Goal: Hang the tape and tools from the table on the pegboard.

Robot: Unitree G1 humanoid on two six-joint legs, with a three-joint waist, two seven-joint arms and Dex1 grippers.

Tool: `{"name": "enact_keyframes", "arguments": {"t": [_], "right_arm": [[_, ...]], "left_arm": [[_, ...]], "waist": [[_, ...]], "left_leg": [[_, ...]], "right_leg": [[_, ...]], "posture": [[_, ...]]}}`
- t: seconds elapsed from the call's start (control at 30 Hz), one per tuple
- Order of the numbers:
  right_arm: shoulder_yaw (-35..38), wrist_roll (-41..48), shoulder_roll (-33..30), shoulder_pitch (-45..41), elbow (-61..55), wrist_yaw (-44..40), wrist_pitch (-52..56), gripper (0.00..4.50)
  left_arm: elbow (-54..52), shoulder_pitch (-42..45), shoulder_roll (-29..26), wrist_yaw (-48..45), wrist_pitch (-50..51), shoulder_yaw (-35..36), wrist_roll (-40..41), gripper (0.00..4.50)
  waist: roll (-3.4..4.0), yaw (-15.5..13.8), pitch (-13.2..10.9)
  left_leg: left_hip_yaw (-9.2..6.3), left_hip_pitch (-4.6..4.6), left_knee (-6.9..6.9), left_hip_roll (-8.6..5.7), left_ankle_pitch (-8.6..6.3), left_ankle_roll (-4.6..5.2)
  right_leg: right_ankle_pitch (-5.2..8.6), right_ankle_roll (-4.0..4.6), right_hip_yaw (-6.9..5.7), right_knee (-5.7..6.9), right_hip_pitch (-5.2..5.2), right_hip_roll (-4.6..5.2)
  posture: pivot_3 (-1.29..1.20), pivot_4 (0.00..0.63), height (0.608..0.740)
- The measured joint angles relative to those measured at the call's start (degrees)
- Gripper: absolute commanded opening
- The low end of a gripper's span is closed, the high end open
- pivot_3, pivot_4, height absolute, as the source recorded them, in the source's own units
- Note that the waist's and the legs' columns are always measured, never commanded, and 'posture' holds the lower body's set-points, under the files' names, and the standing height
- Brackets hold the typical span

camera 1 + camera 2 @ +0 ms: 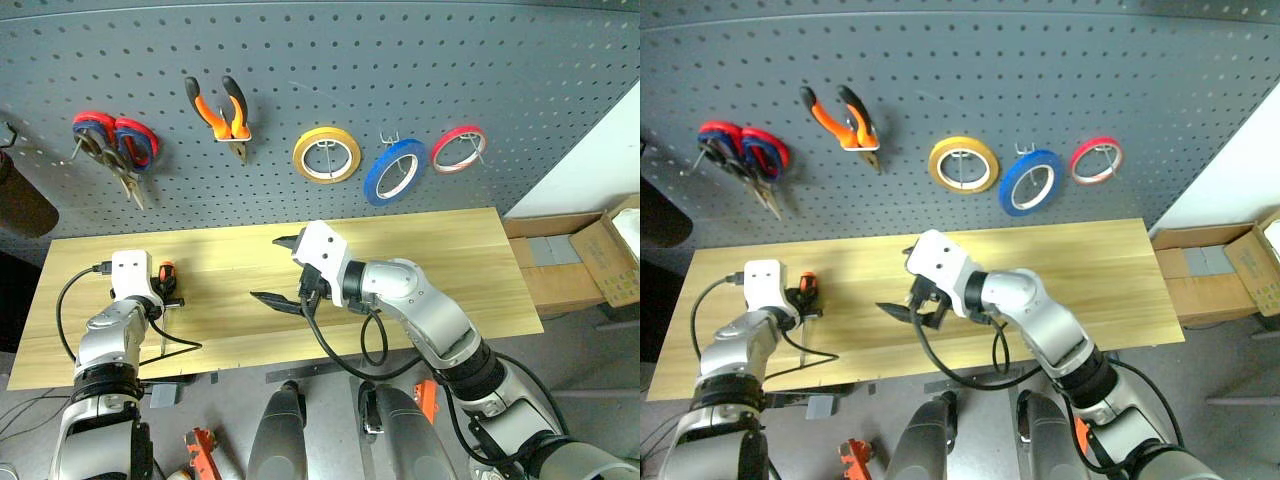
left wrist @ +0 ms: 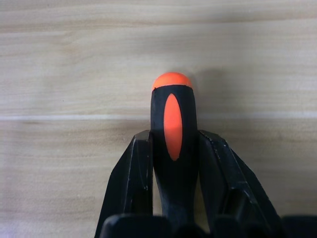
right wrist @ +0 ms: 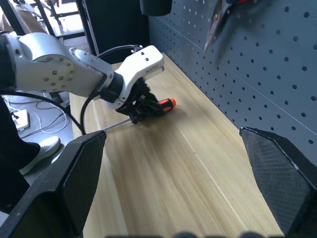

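An orange-and-black-handled screwdriver (image 2: 172, 124) lies at the left end of the wooden table (image 1: 450, 260). My left gripper (image 1: 160, 295) is shut on its handle, one finger pressed against each side, and the metal shaft (image 3: 116, 125) runs back under the hand. My right gripper (image 1: 278, 270) hovers open over the middle of the table, pointing left, with nothing between its fingers. On the dark grey pegboard (image 1: 450, 60) hang the orange-and-black pliers (image 1: 222, 112) and the blue tape (image 1: 393, 172).
Red-and-blue-handled scissors (image 1: 115, 140) hang at the pegboard's left, a yellow roll (image 1: 327, 154) and a small red roll (image 1: 459, 148) on either side of the blue tape. Cardboard boxes (image 1: 610, 250) sit past the table's right end.
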State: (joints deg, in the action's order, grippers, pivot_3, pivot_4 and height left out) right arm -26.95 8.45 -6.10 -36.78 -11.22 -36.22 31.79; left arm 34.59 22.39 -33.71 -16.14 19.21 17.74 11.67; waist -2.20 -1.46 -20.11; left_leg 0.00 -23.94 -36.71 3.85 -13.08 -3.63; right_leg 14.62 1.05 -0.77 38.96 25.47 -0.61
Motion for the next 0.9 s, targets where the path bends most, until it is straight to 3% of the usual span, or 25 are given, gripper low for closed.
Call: {"name": "enact_keyframes", "arguments": {"t": [0.1, 0.2, 0.43, 0.63, 0.9], "right_arm": [[4.81, 4.36, 2.66, -0.65, -1.2, 0.21, 2.66, 4.5], [11.52, 11.2, 6.32, -4.55, -3.62, 1.25, 7.02, 4.5], [17.04, 19.02, 7.91, -5.4, -6.69, 3.44, 10.47, 4.5], [21.64, 26.95, 10.69, -6.14, -9.06, 6.6, 12.77, 4.5], [22.09, 28.99, 11.07, -6.74, -8.73, 8.88, 12.17, 4.5]], "left_arm": [[-9.03, -4.66, 0.91, 0.94, 1.6, 0.6, 0.71, 0.92], [-24.76, -10.04, 4.13, 4.83, 5.58, 2.55, 2.25, 0.92], [-49.68, -13.91, 7.77, 14.97, 14.52, 5.52, 1.66, 0.92], [-59.87, -12.97, 8.56, 20.95, 17.51, 9.16, -0.81, 0.92], [-62.31, -3.26, 1.65, 22.78, 14.38, 10.72, -5.82, 0.92]], "waist": [[0.01, 0.0, -0.01], [0.0, -0.02, -0.01], [-0.08, -0.43, 0.04], [-0.09, -0.54, 0.05], [-0.12, -2.01, 0.08]], "left_leg": [[-0.01, -0.04, 0.05, 0.1, 0.01, -0.03], [-0.06, -0.05, 0.07, 0.08, 0.01, -0.05], [-0.08, -0.07, 0.16, -0.11, 0.0, -0.03], [-0.08, -0.05, 0.34, -0.11, 0.04, -0.09], [-0.06, -0.04, 0.44, -0.15, 0.15, -0.26]], "right_leg": [[0.0, 0.0, 0.0, 0.01, 0.04, 0.06], [-0.01, 0.0, -0.02, 0.01, 0.04, 0.11], [0.03, -0.07, -0.02, -0.04, 0.02, 0.23], [0.03, -0.07, -0.03, -0.05, 0.06, 0.21], [0.03, -0.07, -0.04, -0.1, 0.08, 0.2]], "posture": [[0.14, 0.361, 0.74], [0.16, 0.346, 0.74], [0.21, 0.324, 0.74], [0.23, 0.315, 0.74], [0.26, 0.305, 0.74]]}}
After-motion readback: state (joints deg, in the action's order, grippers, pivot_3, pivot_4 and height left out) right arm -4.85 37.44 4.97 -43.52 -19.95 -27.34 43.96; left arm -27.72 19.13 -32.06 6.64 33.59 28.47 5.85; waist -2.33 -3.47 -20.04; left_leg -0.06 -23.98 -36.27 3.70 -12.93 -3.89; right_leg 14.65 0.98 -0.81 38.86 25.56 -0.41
